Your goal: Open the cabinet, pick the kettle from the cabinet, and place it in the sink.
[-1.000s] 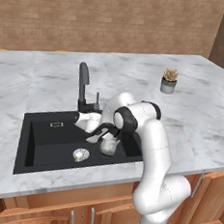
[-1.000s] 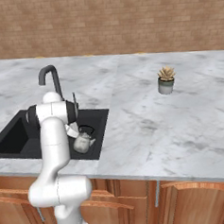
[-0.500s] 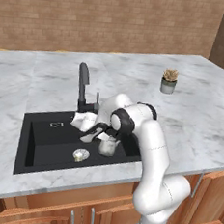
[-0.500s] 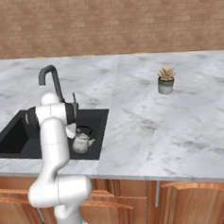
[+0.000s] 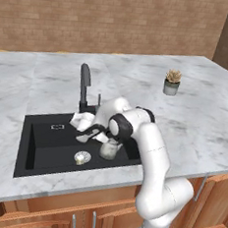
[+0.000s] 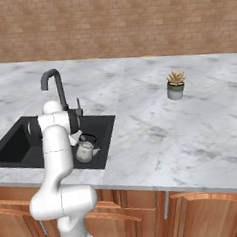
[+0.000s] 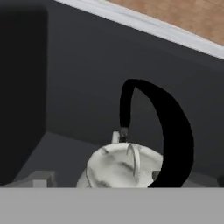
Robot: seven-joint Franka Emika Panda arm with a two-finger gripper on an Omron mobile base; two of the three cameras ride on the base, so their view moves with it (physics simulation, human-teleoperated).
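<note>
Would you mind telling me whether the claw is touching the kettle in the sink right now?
Cannot tell. In the left base view the claw sits just left of the kettle inside the sink, but no clear gap or contact shows.

kettle [image 7: 124,168] base cut off at hand view's bottom; arm hides sink's [image 6: 14,143] near wall, lower left of right base view.
</note>
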